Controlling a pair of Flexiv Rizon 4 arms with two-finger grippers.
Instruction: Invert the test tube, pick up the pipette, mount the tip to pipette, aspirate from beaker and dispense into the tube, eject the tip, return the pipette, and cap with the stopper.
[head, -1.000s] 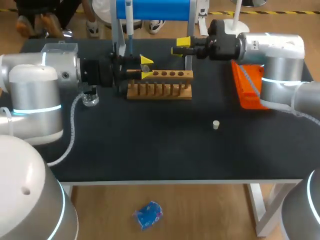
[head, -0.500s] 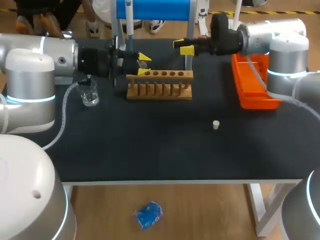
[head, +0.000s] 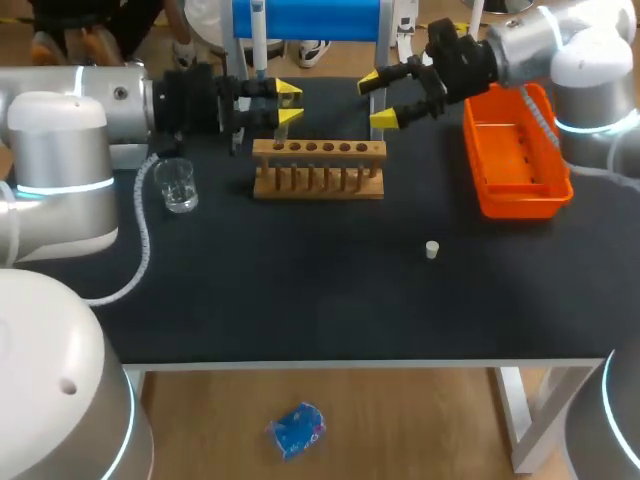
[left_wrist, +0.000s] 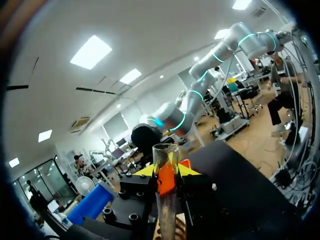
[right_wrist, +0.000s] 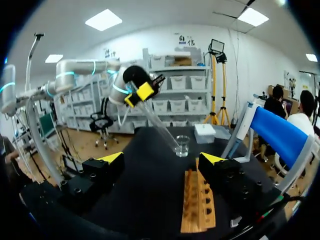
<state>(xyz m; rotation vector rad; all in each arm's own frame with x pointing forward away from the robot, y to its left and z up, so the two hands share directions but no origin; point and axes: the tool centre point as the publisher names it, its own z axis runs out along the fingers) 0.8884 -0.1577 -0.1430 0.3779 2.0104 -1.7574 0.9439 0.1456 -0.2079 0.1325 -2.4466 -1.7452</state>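
Over the tabletop's back edge, left of middle, my left tool (head: 287, 104) clamps the slanting test tube (left_wrist: 165, 212) just above the left end of the rack (head: 318, 172), while my right tool (head: 380, 99) gapes wide past the rack's right end.

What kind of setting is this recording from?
Probably a mock chemistry bench: a wooden test tube rack, a glass beaker, and a test tube gripped in the left tool.

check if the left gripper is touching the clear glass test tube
Touching. The left wrist view shows the clear glass test tube standing between the two yellow tips of the left gripper, one pressed against each side.
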